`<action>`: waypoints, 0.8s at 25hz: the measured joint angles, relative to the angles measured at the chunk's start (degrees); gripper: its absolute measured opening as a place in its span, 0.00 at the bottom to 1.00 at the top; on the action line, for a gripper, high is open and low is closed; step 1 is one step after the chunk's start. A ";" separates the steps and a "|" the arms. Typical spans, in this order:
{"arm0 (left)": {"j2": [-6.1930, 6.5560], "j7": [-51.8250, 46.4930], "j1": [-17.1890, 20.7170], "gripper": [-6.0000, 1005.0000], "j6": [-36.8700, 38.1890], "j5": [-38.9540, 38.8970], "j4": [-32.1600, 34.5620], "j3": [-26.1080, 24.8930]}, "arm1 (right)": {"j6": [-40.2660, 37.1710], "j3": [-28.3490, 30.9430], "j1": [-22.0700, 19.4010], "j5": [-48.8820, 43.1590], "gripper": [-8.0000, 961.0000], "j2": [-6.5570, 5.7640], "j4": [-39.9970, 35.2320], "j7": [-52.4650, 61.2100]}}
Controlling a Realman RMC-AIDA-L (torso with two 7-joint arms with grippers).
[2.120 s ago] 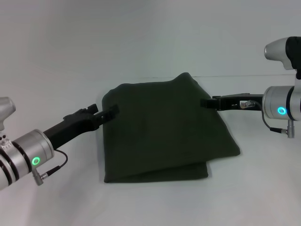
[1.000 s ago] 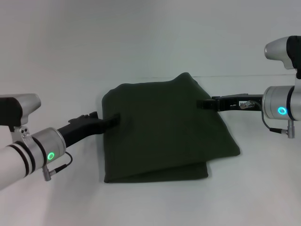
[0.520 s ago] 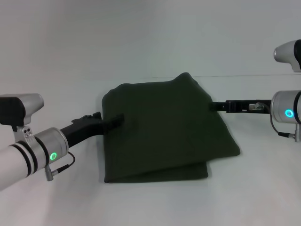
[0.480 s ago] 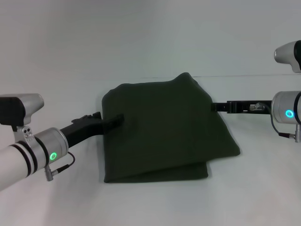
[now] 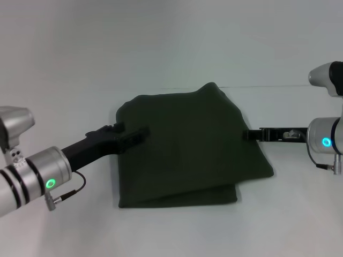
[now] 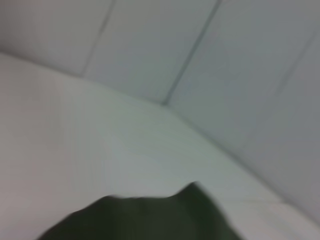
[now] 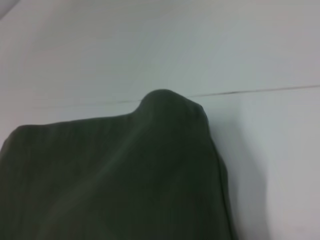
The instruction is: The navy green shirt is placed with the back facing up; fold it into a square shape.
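The navy green shirt (image 5: 187, 152) lies folded into a rough square in the middle of the white table, with a lower layer showing along its near edge and a small bump at its far right corner. My left gripper (image 5: 142, 132) reaches in from the left, its tip over the shirt's left part. My right gripper (image 5: 246, 134) comes in level from the right, its tip at the shirt's right edge. The left wrist view shows the shirt (image 6: 145, 220) only as a dark patch. Close up in the right wrist view, the shirt (image 7: 115, 175) shows its bumped corner.
The white table (image 5: 171, 230) runs around the shirt on all sides. Its far edge meets a pale wall (image 5: 161, 37) well behind the shirt.
My left gripper has slid rightward, farther over the shirt's left part. My right gripper has drawn back to the right, from over the shirt to its right edge. The shirt keeps its shape.
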 joint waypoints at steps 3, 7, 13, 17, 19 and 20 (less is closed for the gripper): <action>0.00 -0.35 1.81 0.87 6.50 0.00 2.09 -0.03 | 0.07 0.01 -0.03 0.15 0.63 0.22 0.62 -0.15; -0.02 -0.42 3.76 0.87 14.99 0.03 4.24 0.02 | 0.11 0.00 -0.01 0.16 0.63 0.40 1.36 -0.16; -0.02 -0.45 4.26 0.87 17.21 0.07 4.79 -0.18 | 0.00 -0.03 0.08 0.21 0.63 0.73 1.56 0.05; -0.02 -0.45 4.34 0.87 16.87 0.09 4.65 -0.25 | -0.45 -0.03 0.08 0.25 0.55 0.75 1.56 0.28; -0.02 -0.45 4.52 0.87 16.84 0.04 4.66 -0.30 | -1.08 -0.03 0.00 0.25 0.51 0.77 1.56 0.30; -0.02 -0.45 4.63 0.87 16.84 -0.03 4.70 -0.32 | -1.46 -0.03 -0.04 0.25 0.47 0.77 1.56 0.29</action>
